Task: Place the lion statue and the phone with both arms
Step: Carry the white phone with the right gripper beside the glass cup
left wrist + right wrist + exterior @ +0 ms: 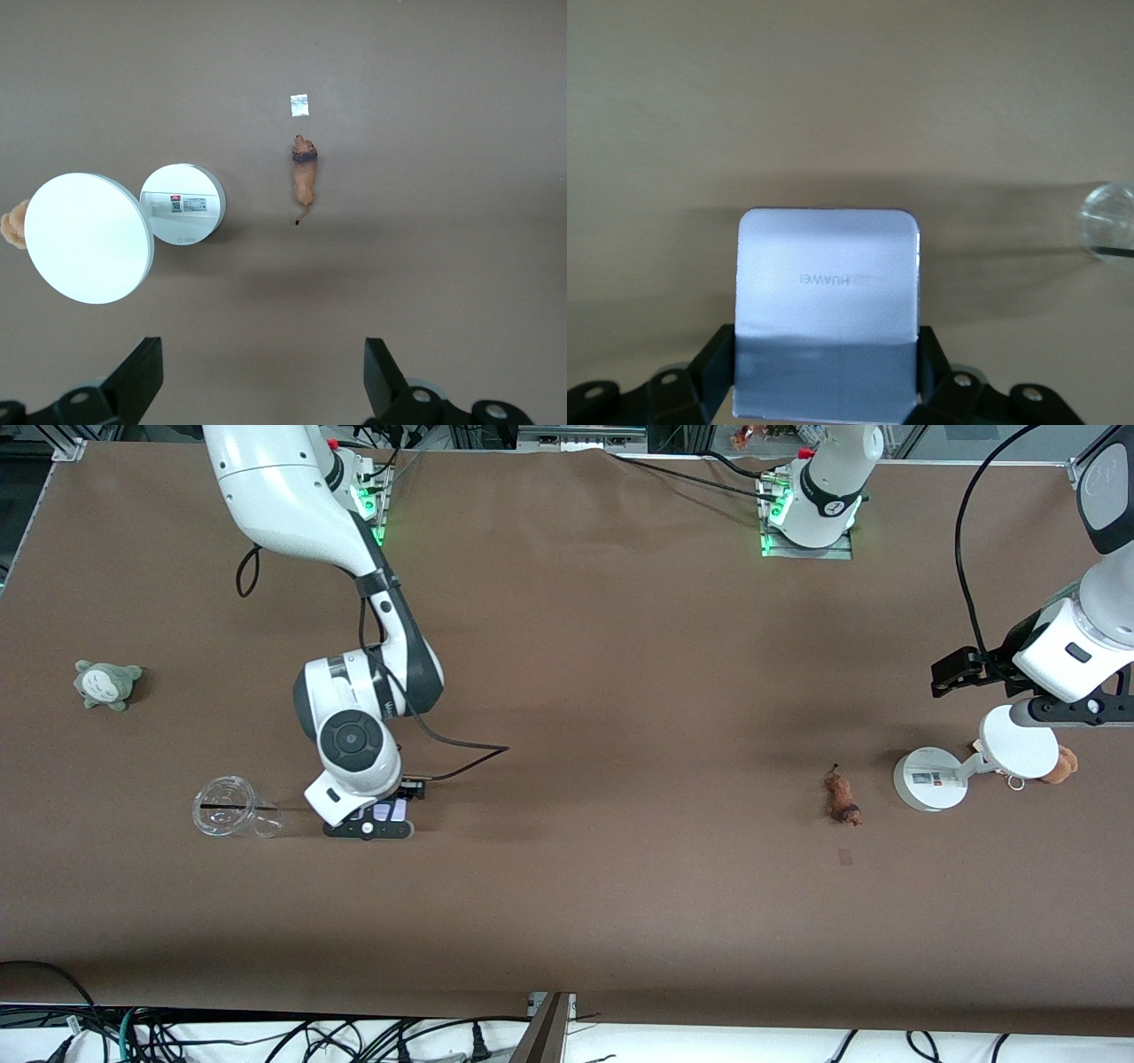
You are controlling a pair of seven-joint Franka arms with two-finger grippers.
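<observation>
Clearly, "HUAWEI" reads across the one phone (826, 310), clamped between the right gripper (826, 372) fingers a little above the table beside a clear glass (226, 806). One lion statue (841, 794) lies near the white disc stand (930, 781), and the left gripper (261, 376), jaws wide apart, hangs over that stand holding nothing.

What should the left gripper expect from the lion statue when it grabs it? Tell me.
The lion statue looks small and narrow, so probably light and easily nudged aside by the open left gripper. It lies flat on the table, so it is unlikely to roll. Its thin tail seems fragile; gripping the body looks safer.
</observation>
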